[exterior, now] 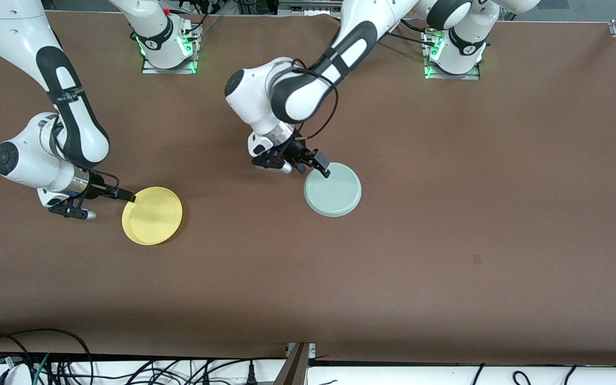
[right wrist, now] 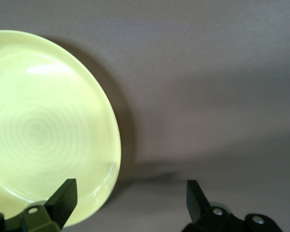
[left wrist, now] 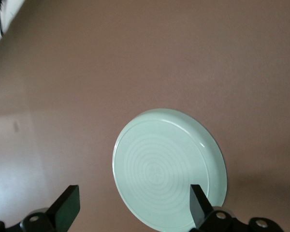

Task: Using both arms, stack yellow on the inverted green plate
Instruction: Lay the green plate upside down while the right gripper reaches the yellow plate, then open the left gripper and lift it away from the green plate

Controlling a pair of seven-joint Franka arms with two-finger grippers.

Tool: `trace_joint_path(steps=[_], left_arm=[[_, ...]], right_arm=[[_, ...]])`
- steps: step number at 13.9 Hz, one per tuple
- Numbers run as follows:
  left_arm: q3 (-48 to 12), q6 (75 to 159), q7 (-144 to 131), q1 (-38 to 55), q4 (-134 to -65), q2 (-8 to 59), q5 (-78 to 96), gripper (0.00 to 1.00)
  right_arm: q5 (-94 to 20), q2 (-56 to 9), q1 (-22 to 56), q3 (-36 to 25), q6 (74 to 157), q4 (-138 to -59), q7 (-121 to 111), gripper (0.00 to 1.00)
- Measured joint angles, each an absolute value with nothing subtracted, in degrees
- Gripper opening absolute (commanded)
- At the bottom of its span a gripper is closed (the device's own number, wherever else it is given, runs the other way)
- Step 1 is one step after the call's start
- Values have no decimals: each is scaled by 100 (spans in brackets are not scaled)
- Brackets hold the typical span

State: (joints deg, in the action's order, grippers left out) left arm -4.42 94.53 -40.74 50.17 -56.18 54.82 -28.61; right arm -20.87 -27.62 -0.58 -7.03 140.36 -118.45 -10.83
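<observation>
Over green plate (exterior: 333, 191) edge: left end effector (exterior: 310, 167) open, empty; right end effector (exterior: 106, 204) open beside yellow (exterior: 152, 215).

Table (exterior: 447, 278): broad, matte brown top, evenly lit. Black cables (exterior: 46, 363) lie along a white ledge at its edge nearest the front camera.

The green plate (left wrist: 169, 169) lies flat on the brown table (left wrist: 135, 63), its smooth face marked with faint concentric rings and what seems to be a small emblem at the centre. The left gripper (left wrist: 133, 209) hangs over it with its two black fingers (left wrist: 67, 208) spread wide. One finger stands over the plate's edge, the other over bare table beside the plate.
</observation>
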Motion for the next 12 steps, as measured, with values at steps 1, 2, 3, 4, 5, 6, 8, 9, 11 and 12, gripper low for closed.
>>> trace_joint_path(steps=[1, 2, 3, 4, 5, 6, 8, 9, 11, 12], left_arm=[[-437, 9632, -4142, 4789, -5540, 5420, -2311, 100], [-427, 9850, -4157, 4506, -5498, 5320, -1663, 100], [-422, 10018, -4150, 4182, -5486, 5205, -1060, 100], [-425, 10098, -4133, 3826, -5482, 5097, -620, 100], [-440, 10128, -4124, 3500, -5477, 5007, -415, 100], [-451, 10135, -4118, 3209, -5471, 4910, -332, 100], [-452, 10139, -3940, 2657, -5437, 4657, -318, 100], [-442, 10122, -3656, 2373, -5433, 4486, -319, 100], [-423, 9782, -2804, 1801, -5432, 4128, -320, 100], [-417, 9492, -2354, 1559, -5433, 3969, -319, 100]], right_arm=[[-2324, -2838, -59, -704, 14103, -11845, -1318, 100], [-2537, -2900, -60, -705, 14156, -11844, -1552, 100], [-2703, -2944, -60, -706, 14199, -11841, -1750, 100], [-2783, -2964, -60, -705, 14234, -11834, -1872, 100], [-2803, -2965, -60, -706, 14250, -11820, -1915, 99], [-2803, -2965, -61, -706, 14253, -11792, -1958, 81], [-2806, -2966, -63, -708, 14253, -11748, -2282, 37], [-2811, -2970, -72, -716, 14254, -11741, -2479, 22], [-2816, -2994, -107, -732, 14255, -11726, -2787, 0], [-2816, -3002, -127, -734, 14256, -11705, -2840, 0]])
